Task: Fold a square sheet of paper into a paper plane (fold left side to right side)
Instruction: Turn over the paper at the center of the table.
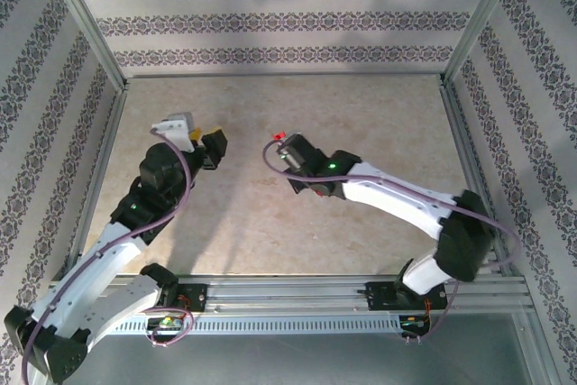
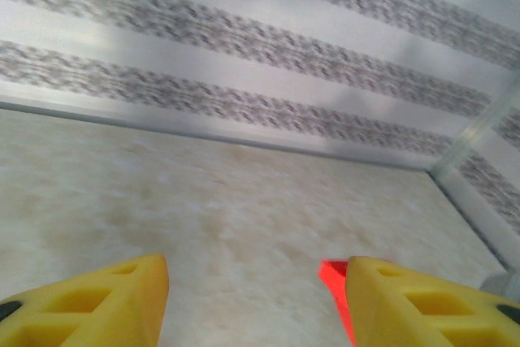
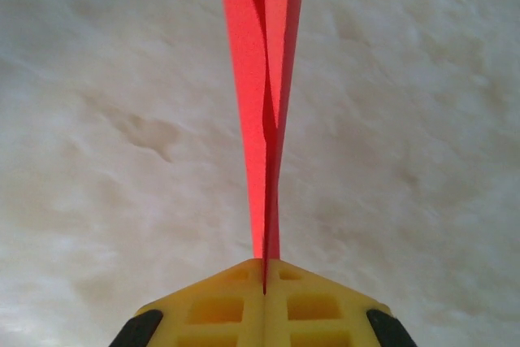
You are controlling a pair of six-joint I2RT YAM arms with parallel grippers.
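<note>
From above, a pale marbled table (image 1: 361,114) sits inside a box of patterned walls (image 1: 288,20) on the left, far and right sides, with metal frame posts (image 1: 86,15) at the far corners and a metal rail (image 1: 297,295) along the near edge where both arms are mounted. The left arm reaches up the left side of the table, and the left gripper (image 1: 209,140) sits left of centre, pointing toward the far right corner. In its wrist view, its two yellow fingers (image 2: 106,298) stand well apart with bare table between them. A sliver of red paper lies against the inner edge of the right-hand finger, and the fingers are not closed on it. The right arm sweeps in from the right, and the right gripper (image 3: 264,270) is near the middle of the table, just right of the left gripper with a small gap between them. Its yellow fingers are pressed together on the narrow end of the paper plane (image 3: 264,79), a thin folded strip of bright red paper seen edge-on. The strip's layers spread slightly apart as it runs away from the fingertips. Whether the paper touches the table cannot be told. The far strip of the table and the far right part lie open, and the walls are well apart from both grippers.
</note>
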